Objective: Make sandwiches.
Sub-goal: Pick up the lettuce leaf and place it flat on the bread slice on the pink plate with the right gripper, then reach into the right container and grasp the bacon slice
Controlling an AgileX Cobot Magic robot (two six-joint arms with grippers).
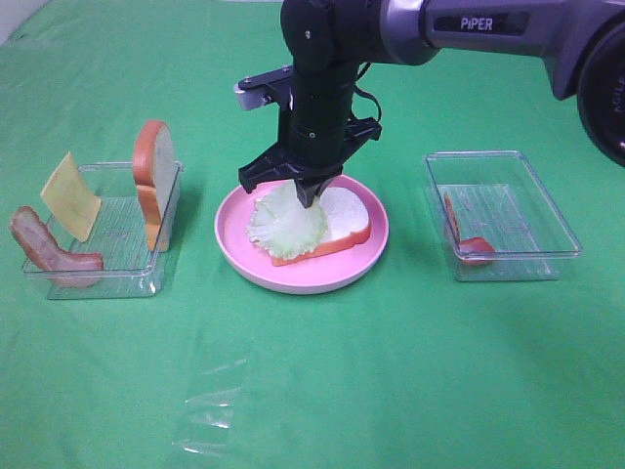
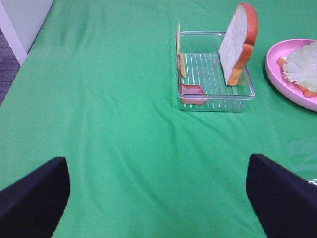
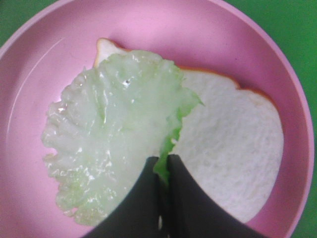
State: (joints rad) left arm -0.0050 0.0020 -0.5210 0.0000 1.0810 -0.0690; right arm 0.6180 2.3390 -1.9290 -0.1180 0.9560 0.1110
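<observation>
Right pincer [image 1: 311, 198], seen from the high camera, hangs over the plate [image 1: 293, 281] with its jaws pinched shut on the edge of the lettuce [image 1: 283, 223]. The lettuce lies on the bread [image 1: 344, 223] at the plate's middle. Left of the plate a tray [image 1: 132, 278] holds cheese [image 1: 70, 195], bacon [image 1: 51, 256] and an upright slice [image 1: 154, 174]. Right of the plate a second tray [image 1: 508, 266] holds one more bacon strip [image 1: 471, 246].

Left wrist camera: the left pincer [image 2: 158, 198] stands wide and empty over bare desk [image 2: 109, 124], well apart from the plate.

Right wrist camera: the closed tips nip the leaf's frilled edge near the bread's centre. The leaf looks light, thin and floppy. I judge an edge pinch suits it, though it may drag or cling on release. The bread looks stiffer and is probably best taken across its crust.
</observation>
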